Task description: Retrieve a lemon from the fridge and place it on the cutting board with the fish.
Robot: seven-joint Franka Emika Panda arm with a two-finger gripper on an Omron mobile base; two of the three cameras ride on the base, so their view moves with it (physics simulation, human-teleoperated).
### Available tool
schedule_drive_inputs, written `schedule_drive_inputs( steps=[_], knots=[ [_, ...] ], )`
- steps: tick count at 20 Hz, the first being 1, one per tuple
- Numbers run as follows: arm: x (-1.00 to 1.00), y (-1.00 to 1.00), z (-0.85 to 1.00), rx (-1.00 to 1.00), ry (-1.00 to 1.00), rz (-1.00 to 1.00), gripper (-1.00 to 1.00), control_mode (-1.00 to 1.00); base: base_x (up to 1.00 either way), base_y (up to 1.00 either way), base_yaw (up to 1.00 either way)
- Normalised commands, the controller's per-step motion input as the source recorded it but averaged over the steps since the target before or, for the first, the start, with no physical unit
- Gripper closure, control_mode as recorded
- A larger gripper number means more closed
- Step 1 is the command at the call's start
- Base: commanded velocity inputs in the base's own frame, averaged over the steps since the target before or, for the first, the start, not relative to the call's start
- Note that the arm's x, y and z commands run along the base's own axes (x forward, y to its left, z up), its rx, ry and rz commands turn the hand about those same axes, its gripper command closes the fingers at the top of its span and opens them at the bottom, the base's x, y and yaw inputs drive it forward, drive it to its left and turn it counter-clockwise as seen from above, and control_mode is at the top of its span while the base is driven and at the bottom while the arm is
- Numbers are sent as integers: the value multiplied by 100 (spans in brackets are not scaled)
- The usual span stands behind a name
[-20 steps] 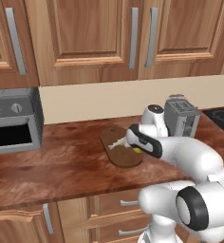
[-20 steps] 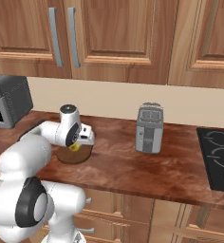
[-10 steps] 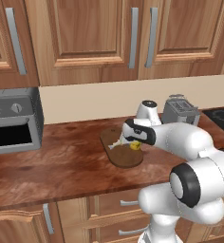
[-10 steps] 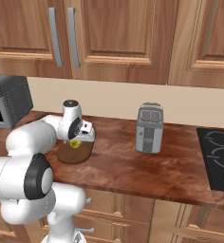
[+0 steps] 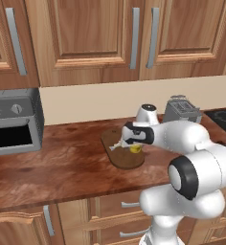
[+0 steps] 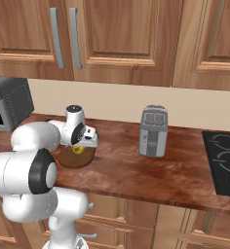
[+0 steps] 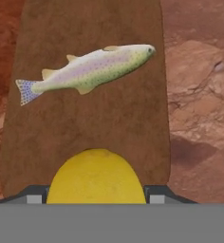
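Yellow lemon (image 7: 97, 176) sits at 6 o'clock in our hand view, right between the gripper's (image 7: 96, 195) finger tips, which flank it on both sides; we read the jaws as clamped on the lemon. Whether it already touches the board we cannot tell.

In the left base view we see the lemon (image 5: 135, 149) under the hand, over the dark brown cutting board (image 5: 123, 158) on the reddish-brown counter (image 5: 62, 167). The gripper (image 5: 132, 143) hangs low over the board there. In the right base view the lemon (image 6: 78, 150) shows as a small yellow spot below the hand, with the board (image 6: 77, 158) beneath and the gripper (image 6: 82, 145) just above it.

Fish (image 7: 88, 70) lies flat on the board (image 7: 118, 123) in the hand view, at 12 o'clock from the lemon, head toward 2 o'clock, speckled tail toward 9 o'clock. Lemon and fish are apart, with bare wood between. In the left base view the fish (image 5: 117, 145) is a pale sliver at 9 o'clock of the lemon.

Grey toaster (image 6: 153, 131) stands on the counter at 3 o'clock of the board in the right base view, well apart. Grey toaster oven (image 5: 12, 122) sits at 9 o'clock in the left base view. Black cooktop (image 6: 225, 163) is at far 3 o'clock. Wooden cabinets (image 5: 86, 38) are overhead.

We can read no labels, brands or writing anywhere; the oven knobs are too small to read.
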Motion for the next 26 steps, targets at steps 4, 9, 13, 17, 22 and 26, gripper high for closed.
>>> schedule_drive_inputs(
  steps=[4,9,13,17,22,26],
  knots=[
    [14,1,-31,0,0,0,100,-100,0,0,0],
    [7,4,-18,0,0,0,100,-100,0,0,0],
    [0,5,-4,0,0,0,100,-100,0,0,0],
    [0,8,-5,0,0,0,100,-100,0,0,0],
    [0,3,-1,0,0,0,-100,-100,0,0,0],
    [0,0,0,0,0,0,-100,-100,0,0,0]
  ],
)
